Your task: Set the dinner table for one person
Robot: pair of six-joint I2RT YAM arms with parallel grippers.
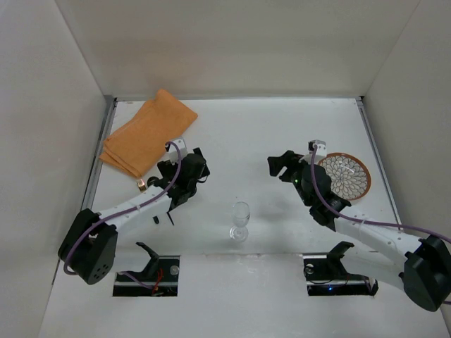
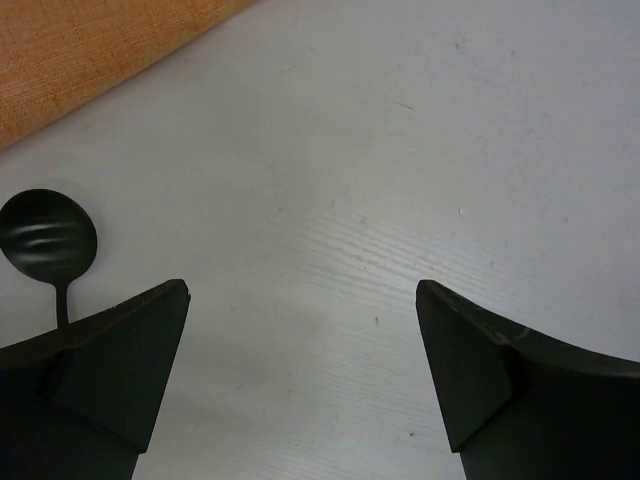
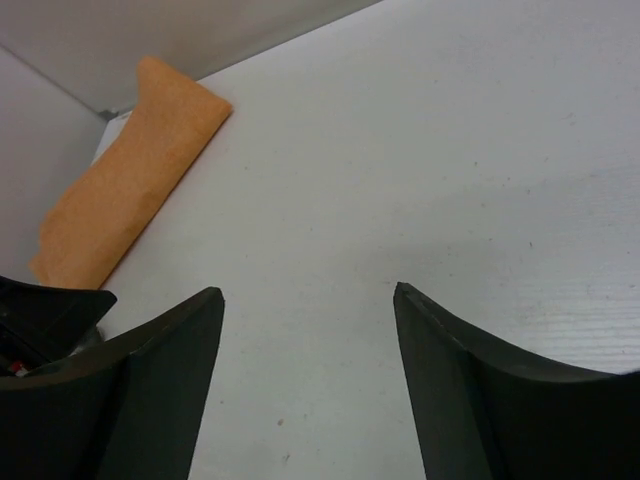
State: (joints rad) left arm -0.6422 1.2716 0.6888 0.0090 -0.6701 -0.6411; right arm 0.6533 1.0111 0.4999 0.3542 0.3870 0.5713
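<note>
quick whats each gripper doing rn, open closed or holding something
left gripper: open, holding nothing
right gripper: open, holding nothing

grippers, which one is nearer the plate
The right gripper: it is just left of the plate, while the left gripper is far off on the other side, beside the orange cloth.

A folded orange cloth (image 1: 148,134) lies aslant at the far left. A clear wine glass (image 1: 241,221) stands upright near the front middle. A round patterned plate (image 1: 347,175) with a brown rim lies at the right. A black spoon (image 2: 48,240) lies near the cloth, not touching it.
</note>
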